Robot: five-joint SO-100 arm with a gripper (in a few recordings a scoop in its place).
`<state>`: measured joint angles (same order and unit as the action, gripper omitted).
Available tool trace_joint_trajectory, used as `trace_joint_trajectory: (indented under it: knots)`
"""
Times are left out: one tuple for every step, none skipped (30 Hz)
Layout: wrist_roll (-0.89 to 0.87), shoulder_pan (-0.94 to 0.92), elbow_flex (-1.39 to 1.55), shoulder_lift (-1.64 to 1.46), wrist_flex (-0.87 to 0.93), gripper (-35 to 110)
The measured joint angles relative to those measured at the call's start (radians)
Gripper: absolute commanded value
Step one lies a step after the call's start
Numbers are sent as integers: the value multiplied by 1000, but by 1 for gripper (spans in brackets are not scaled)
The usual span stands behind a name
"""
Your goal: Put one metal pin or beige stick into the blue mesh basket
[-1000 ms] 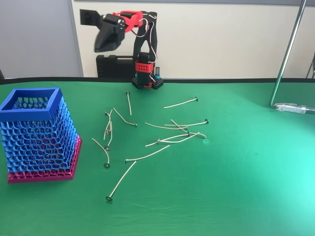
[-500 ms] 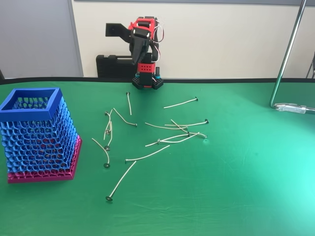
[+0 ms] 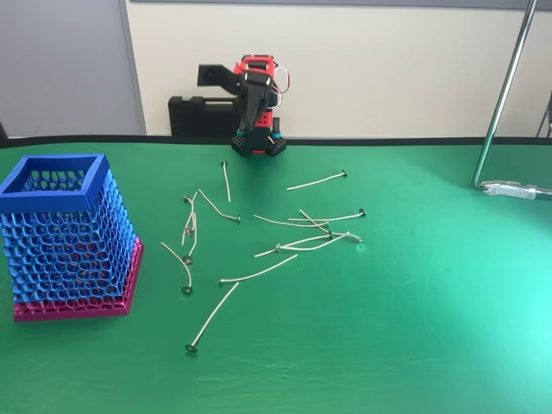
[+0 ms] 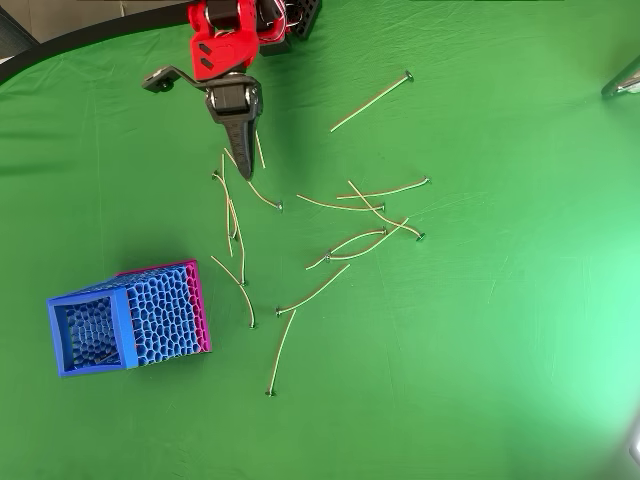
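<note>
Several thin beige metal pins lie scattered on the green cloth, among them a straight one (image 3: 317, 181) (image 4: 370, 100) at the back and another (image 3: 211, 317) (image 4: 280, 355) nearest the front. The blue mesh basket (image 3: 65, 233) (image 4: 125, 320) with its pink base stands at the left, apart from the pins. My gripper (image 3: 253, 116) (image 4: 243, 165) hangs at the back near the arm's base, pointing forward, nearly level. Its black fingers are shut together with nothing between them. In the overhead view its tip is over the arm's base.
A black case (image 3: 198, 116) sits behind the arm against the wall. A metal stand pole (image 3: 500, 103) with a clamp foot (image 3: 513, 188) rises at the right. Open green cloth lies in front and to the right of the pins.
The arm has swung from high on the left back towards the centre and folded down, so the gripper now points forward near the base. Pins and basket have not moved.
</note>
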<state>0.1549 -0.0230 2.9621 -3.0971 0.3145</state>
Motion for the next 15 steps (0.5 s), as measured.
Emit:
trace_joint_trajectory:
  knots:
    - [0, 2, 23, -17, 0, 0]
    - [0, 3, 35, -37, 0, 0]
    - [0, 3, 57, -67, 0, 0]
    - [0, 3, 89, -98, 3, 0]
    - [0, 3, 109, -115, 21, 0]
    - [0, 2, 112, -130, 44, 0]
    - [0, 8, 115, -146, 67, 0]
    - [0, 14, 117, -164, 89, 0]
    - [0, 15, 117, -172, 101, 0]
    - [0, 15, 117, -179, 115, 0]
    - [0, 14, 117, -192, 141, 0]
    - [0, 12, 117, -199, 158, 0]
    - [0, 12, 117, -206, 173, 0]
    - [0, 12, 117, -210, 189, 0]
    - [0, 12, 117, -212, 198, 0]
